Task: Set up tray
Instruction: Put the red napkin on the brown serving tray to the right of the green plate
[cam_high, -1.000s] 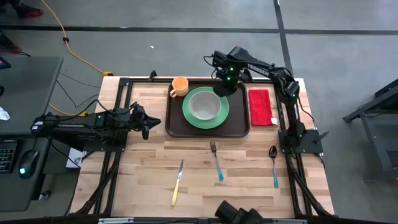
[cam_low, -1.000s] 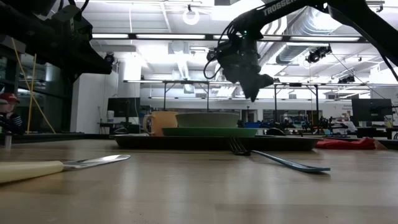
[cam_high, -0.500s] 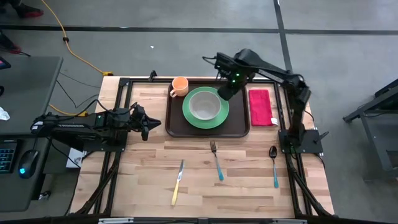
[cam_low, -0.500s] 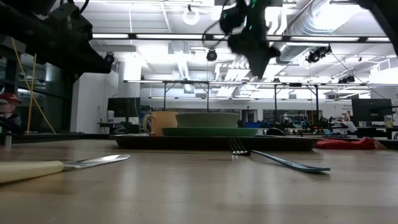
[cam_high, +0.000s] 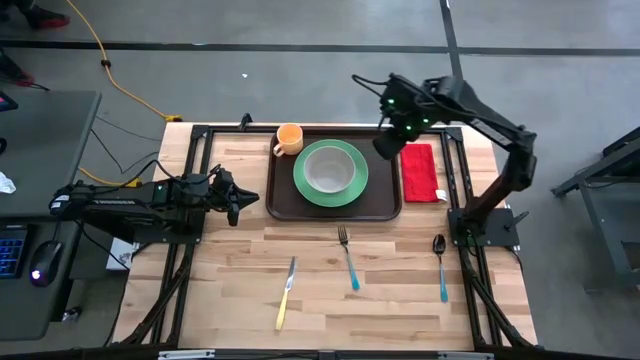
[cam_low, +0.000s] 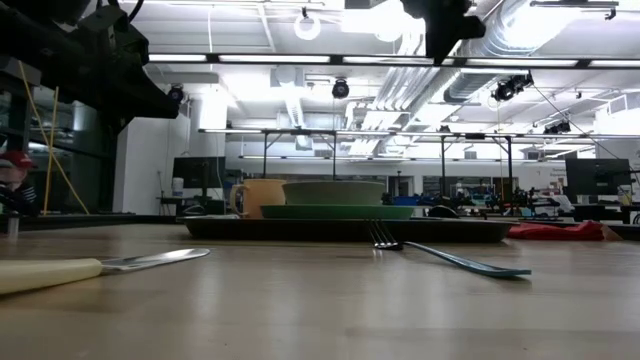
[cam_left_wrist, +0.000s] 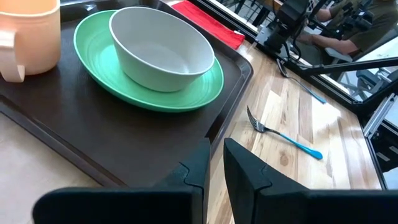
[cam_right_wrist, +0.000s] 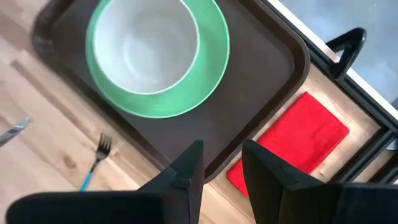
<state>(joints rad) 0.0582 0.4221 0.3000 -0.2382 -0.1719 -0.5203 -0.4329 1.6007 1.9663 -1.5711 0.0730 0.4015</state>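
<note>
Robotics lab: exposed ducts (cam_low: 520, 40), workbenches (cam_low: 330, 140)

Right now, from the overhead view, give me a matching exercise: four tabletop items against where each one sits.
Items:
1. bowl
2. cup
3. napkin
4. fork

Places:
A. on the wood, right of the tray
B. on the green plate
C. on the wood, in front of the tray
D. at the tray's far left corner

Pairs: 1-B, 2-D, 3-A, 4-C

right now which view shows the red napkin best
The right wrist view: the red napkin lies flat beside the tray, nearly whole. The high view shows it whole but small; the low view only an edge-on strip; the left wrist view only a slanted strip behind the bowl.
</note>
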